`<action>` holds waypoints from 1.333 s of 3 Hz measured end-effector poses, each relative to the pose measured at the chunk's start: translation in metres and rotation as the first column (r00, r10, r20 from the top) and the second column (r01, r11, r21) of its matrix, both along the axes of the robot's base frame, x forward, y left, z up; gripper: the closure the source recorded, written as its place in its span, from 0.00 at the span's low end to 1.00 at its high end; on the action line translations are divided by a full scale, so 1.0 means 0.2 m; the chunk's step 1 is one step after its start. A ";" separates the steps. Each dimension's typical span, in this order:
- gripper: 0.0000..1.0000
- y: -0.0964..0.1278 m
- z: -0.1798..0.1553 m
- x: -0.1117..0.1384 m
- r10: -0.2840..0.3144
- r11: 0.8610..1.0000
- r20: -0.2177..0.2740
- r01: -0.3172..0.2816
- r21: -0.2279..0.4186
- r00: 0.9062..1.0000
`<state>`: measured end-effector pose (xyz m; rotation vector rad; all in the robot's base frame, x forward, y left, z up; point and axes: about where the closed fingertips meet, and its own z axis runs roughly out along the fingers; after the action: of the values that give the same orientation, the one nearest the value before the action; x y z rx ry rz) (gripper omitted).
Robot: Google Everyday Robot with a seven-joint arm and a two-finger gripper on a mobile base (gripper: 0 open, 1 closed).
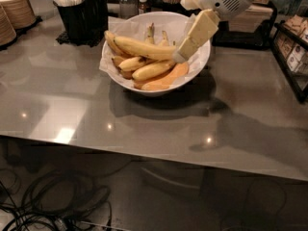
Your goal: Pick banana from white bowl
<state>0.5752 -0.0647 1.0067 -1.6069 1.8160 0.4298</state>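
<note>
Gripper (182,55) beside end of banana (142,48)

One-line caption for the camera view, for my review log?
Gripper hangs over the white bowl on a gray counter, its tip by one end of the longest banana.

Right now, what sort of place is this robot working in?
Probably a café or office snack counter: stacked paper bowls, a black caddy of what look like white utensils, and a white bowl of fruit on a grey countertop. The gripper hangs over the bowl, at the end of the longest banana.
</note>
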 end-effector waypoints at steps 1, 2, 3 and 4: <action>0.00 0.06 0.00 0.04 0.019 1.000 0.002 -0.019 0.009 1.000; 0.00 0.05 -0.05 0.06 -0.008 1.000 -0.010 0.008 0.017 1.000; 0.00 0.14 -0.12 0.17 0.014 1.000 -0.028 -0.013 0.020 1.000; 0.00 0.27 -0.19 0.30 0.046 0.999 -0.035 -0.045 0.025 0.998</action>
<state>0.6352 -0.0100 0.9686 -1.6365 1.7961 0.5026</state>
